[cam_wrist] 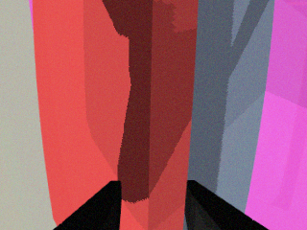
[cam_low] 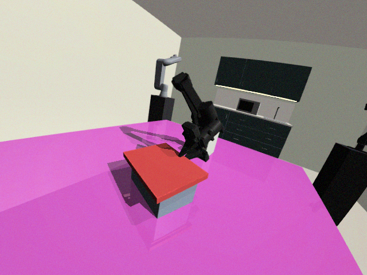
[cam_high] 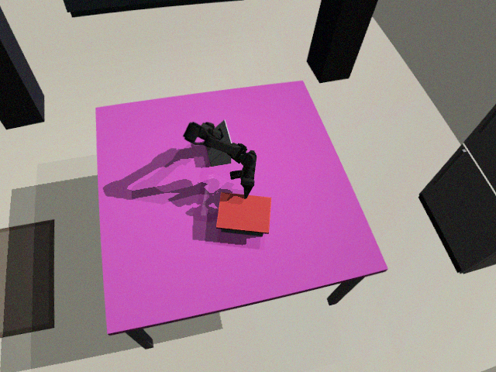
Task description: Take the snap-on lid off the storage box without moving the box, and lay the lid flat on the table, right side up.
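Observation:
The red lid (cam_high: 244, 214) (cam_low: 166, 171) (cam_wrist: 59, 96) lies over the top of the blue-grey storage box (cam_low: 178, 203) (cam_wrist: 207, 96), which stands on the magenta table (cam_high: 160, 272) (cam_low: 252, 222). The lid looks roughly level, and its rim overhangs the box walls. My gripper (cam_high: 246, 196) (cam_low: 182, 156) (cam_wrist: 153, 190) is shut on the lid's edge on the side facing the arm's base, with one finger on the lid's top side. The other finger is largely hidden in the top and exterior views. Whether the lid's far side is still snapped on cannot be told.
The arm's base plate (cam_high: 219, 156) stands on the table behind the box. Dark pedestals (cam_high: 336, 39) (cam_low: 340, 180) stand off the table's edges. A grey arm (cam_low: 160, 74) and kitchen cabinets (cam_low: 260, 78) are in the background.

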{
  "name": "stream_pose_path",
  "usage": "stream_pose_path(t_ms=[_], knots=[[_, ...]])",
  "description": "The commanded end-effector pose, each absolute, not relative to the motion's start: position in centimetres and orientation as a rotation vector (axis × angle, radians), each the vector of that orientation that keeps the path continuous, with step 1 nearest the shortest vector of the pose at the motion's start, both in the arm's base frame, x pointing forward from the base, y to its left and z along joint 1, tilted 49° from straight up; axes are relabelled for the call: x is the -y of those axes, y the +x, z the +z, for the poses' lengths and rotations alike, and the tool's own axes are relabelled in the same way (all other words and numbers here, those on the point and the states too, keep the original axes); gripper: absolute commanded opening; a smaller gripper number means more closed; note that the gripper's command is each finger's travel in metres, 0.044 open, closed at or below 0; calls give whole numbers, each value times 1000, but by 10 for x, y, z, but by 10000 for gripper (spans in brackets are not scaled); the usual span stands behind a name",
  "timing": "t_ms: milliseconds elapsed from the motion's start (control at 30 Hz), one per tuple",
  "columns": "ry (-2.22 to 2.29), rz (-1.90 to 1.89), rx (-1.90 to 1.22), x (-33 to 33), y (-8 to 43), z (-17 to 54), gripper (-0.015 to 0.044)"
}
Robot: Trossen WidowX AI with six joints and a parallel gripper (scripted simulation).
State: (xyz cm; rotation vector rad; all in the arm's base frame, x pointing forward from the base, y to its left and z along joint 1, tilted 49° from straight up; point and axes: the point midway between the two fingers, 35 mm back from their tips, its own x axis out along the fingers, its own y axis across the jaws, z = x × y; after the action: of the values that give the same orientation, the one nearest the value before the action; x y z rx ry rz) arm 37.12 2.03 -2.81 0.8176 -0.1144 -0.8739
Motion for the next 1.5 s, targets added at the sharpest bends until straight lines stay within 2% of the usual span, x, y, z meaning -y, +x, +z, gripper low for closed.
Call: stream_pose_path(t_ms=[0,1467], knots=[[818,-872,112,-20,372,-28,0],[823,-864,110,-54,383,7,0]])
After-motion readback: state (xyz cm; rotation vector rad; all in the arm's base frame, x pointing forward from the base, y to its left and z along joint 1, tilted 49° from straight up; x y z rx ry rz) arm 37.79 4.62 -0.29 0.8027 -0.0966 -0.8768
